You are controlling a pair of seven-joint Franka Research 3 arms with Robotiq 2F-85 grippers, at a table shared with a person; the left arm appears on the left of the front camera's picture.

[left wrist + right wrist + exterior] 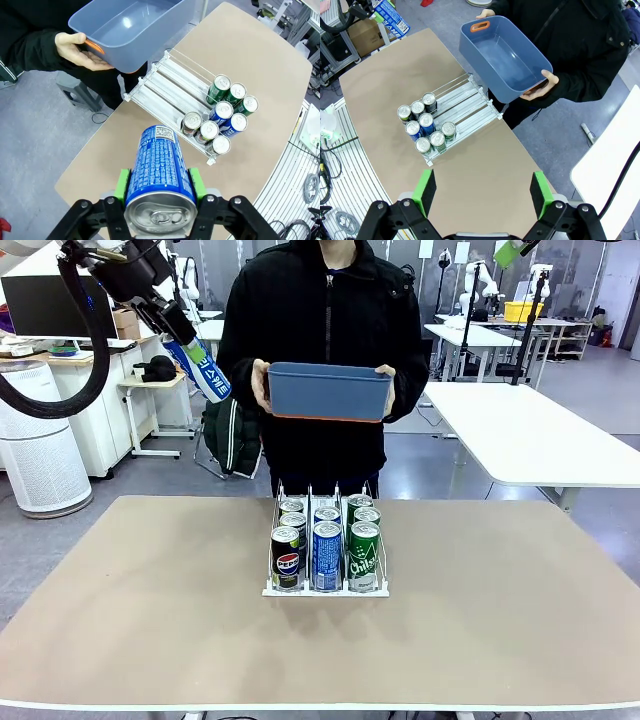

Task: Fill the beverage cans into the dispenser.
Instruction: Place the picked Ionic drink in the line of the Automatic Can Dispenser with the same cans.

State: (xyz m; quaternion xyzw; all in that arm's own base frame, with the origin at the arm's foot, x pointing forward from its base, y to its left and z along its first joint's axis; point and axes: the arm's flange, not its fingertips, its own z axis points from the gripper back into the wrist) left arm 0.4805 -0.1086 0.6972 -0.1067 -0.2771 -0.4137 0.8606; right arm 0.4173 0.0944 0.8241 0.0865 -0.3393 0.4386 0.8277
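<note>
Left claw (159,197) clamps a blue Pocari can (159,172), raised above the worktop (130,600). Right claw (482,192) gapes wide, nothing held. Dispenser (325,591) mid-worktop holds eight cans; person holds blue bin (328,392).

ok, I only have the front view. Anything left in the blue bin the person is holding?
Observer: No, the blue bin is empty inside.
Operator: Right gripper?
Observer: The right gripper is open, nothing between its pads.
Operator: Which lane is short?
Observer: The dispenser has two cans in the middle lane and three in each outer lane. The far end of every lane is free.
</note>
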